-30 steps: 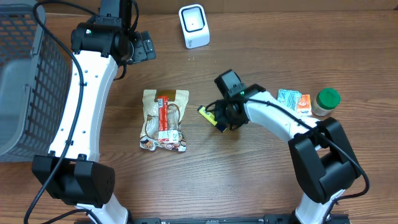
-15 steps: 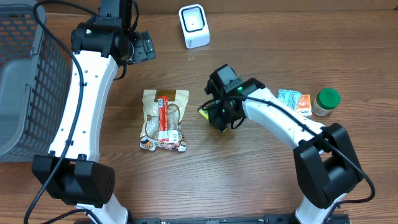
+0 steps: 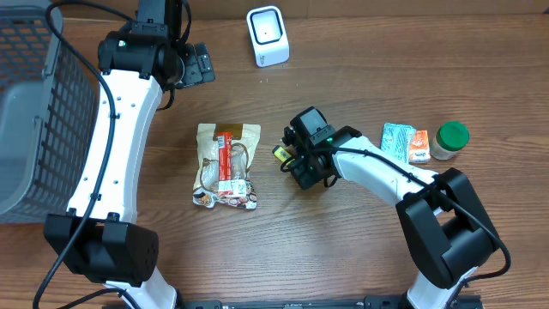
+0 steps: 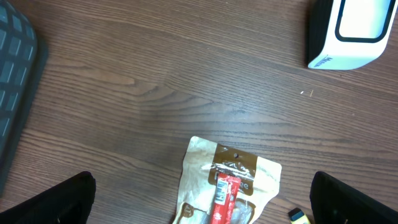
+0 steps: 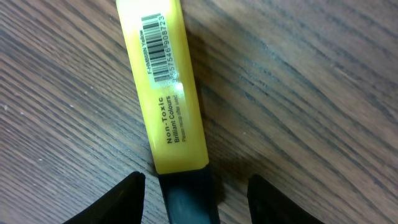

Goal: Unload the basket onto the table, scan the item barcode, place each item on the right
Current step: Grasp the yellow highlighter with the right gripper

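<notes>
While the right gripper (image 5: 196, 186) hangs low over the wooden table (image 3: 360, 257), its two fingers (image 5: 127, 196) stand partly apart with nothing clamped between them. The yellow highlighter (image 5: 165, 87) lies flat on the wood. Its black end sits in the gap between those fingers, with a strip of bare table showing on each side of it, so neither finger touches it. The yellow barrel runs straight out ahead of the fingertips. The barcode (image 5: 155, 46) faces up at the barrel's far end, the end farthest from the gripper, with small black print between it and the black end.

From overhead, the white scanner (image 3: 268, 36) stands well apart from the right gripper, near the table's far edge. A snack packet (image 3: 226, 165) lies just beyond the highlighter's free end. On the gripper's other side, two small cartons (image 3: 405, 142) and a green-lidded jar (image 3: 449, 140) sit side by side, near its arm.

The left gripper (image 3: 199, 64) is raised with its jaws spread wide and holds nothing. In its wrist view the scanner is ahead and off to one side, the packet is close in between the fingers, and a grey basket (image 3: 34, 112) stands at the opposite side.
</notes>
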